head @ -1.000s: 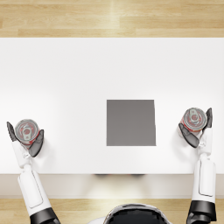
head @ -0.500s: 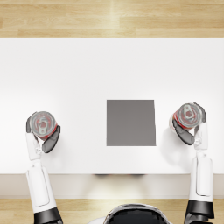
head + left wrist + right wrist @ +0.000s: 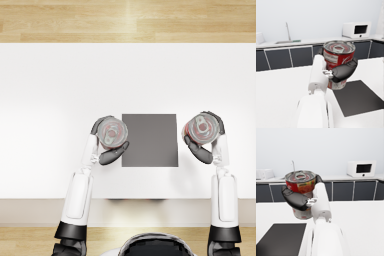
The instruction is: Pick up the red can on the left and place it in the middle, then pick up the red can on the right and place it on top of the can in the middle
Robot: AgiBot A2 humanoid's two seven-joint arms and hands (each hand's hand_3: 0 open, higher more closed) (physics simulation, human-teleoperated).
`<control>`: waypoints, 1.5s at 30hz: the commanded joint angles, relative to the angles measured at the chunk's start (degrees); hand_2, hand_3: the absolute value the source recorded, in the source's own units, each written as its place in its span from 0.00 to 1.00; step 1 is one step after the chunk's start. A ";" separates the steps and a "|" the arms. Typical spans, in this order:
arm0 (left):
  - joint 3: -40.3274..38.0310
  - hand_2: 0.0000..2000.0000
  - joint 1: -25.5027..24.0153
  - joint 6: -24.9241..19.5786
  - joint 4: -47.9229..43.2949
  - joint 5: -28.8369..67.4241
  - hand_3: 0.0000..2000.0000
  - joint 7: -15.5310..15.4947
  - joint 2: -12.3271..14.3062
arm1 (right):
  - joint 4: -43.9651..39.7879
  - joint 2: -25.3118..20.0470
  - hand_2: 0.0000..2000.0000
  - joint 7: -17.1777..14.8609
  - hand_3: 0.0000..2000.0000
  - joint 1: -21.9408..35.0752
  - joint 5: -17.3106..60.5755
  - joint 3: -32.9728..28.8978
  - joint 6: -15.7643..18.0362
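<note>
My left hand grips a red can upright, just off the left edge of the dark grey mat in the middle of the white table. The left wrist view shows that can lifted above the table, fingers wrapped around its label, with the mat below and beside it. My right hand holds the other red can just off the mat's right edge. In the right wrist view this can is also held above the table, the mat lying beside it.
The white table runs wide to the far side and both flanks. A wooden floor lies beyond its far edge. The wrist views show a kitchen counter with a microwave and a sink tap far behind.
Both hands have carried their cans inward toward the mat. The left can travelled far, from the table's left side to the mat's left edge; the right can shifted a shorter way.
</note>
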 commanded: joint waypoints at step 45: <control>-6.22 0.00 -6.38 3.50 -10.45 -0.02 0.00 -0.84 0.34 | 2.80 -9.32 1.00 -14.30 0.76 18.35 -0.02 14.82 0.66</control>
